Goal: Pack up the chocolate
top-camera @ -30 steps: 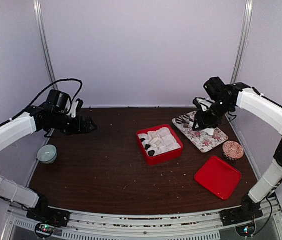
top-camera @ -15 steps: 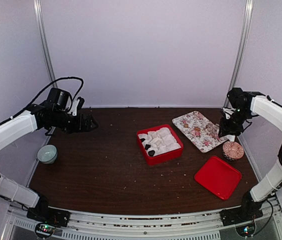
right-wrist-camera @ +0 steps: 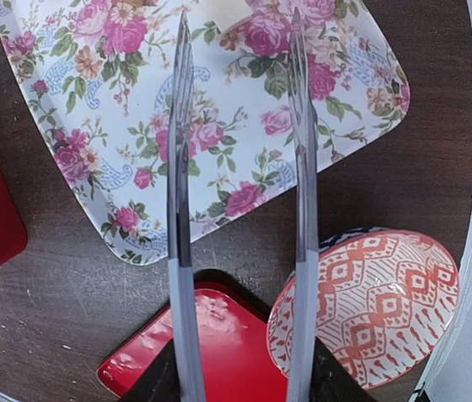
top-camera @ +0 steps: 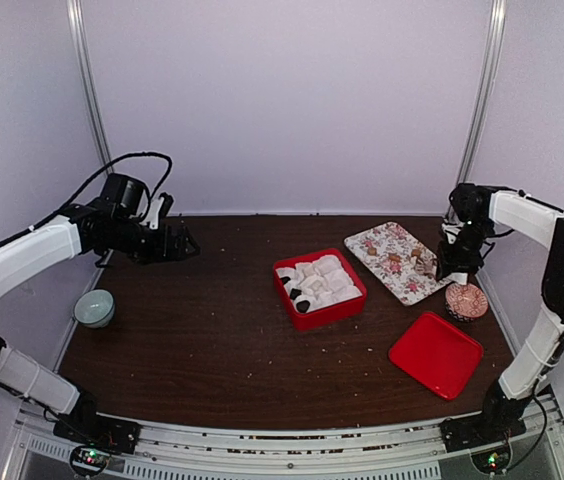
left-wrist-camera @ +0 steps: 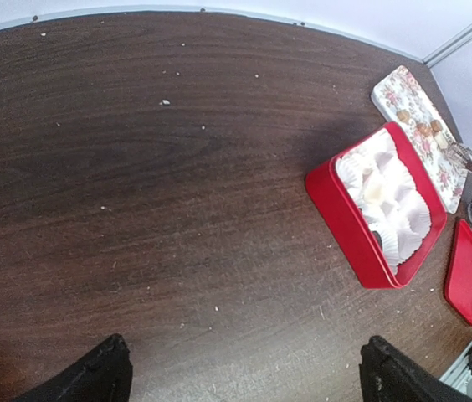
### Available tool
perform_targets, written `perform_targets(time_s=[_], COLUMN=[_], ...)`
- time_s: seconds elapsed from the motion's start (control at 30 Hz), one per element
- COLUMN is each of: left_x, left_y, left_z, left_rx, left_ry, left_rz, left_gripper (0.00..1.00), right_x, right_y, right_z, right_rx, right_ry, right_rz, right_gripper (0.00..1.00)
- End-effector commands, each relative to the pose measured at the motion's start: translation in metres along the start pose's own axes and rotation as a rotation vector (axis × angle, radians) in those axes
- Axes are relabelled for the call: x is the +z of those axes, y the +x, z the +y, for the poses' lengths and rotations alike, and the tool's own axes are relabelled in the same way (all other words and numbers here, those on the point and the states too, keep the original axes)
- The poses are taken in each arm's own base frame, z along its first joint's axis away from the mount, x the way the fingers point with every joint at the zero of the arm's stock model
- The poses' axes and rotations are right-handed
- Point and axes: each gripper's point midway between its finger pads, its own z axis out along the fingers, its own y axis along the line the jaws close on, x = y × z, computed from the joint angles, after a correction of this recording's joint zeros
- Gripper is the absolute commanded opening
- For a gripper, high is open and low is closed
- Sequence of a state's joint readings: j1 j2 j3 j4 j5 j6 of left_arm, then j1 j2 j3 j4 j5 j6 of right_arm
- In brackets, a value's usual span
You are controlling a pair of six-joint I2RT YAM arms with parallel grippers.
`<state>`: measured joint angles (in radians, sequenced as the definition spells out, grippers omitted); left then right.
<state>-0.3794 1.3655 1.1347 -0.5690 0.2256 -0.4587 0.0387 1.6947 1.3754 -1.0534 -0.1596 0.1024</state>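
Dark wood-grain worktop point(top-camera: 212, 330), crumb-speckled, enclosed by pale walls point(top-camera: 282, 100). Left gripper point(left-wrist-camera: 244, 352) jaws spread wide, empty. Right gripper point(right-wrist-camera: 238, 25) jaws parted above floral tray point(right-wrist-camera: 94, 126), empty.

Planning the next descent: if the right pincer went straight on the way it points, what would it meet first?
Probably the floral tray: the right pincer is open, its tips over the tray's patterned surface. How high it hangs above the tray cannot be told.
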Motion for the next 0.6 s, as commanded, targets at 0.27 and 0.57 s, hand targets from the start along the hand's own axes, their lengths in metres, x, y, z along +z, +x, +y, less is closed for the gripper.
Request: perform_targets(time_s=[0.27, 0.57], left_x=[0.002, 0.001], left_y=[-0.022, -0.021], left_z=[-0.006, -0.004], left_rx=[-0.008, -0.009], left_ry=[0.025, 0.014], left_rz=[-0.060, -0.053], left_gripper=[0.98, 0.98], right_x=[0.008, 0.014], right_y=[-0.035, -0.045], right_z=[-0.001, 0.005], right_rx=[-0.039, -0.043], right_ry=[0.014, -0.014], right_rz=[-0.012, -0.010], right_gripper=[0.44, 0.37])
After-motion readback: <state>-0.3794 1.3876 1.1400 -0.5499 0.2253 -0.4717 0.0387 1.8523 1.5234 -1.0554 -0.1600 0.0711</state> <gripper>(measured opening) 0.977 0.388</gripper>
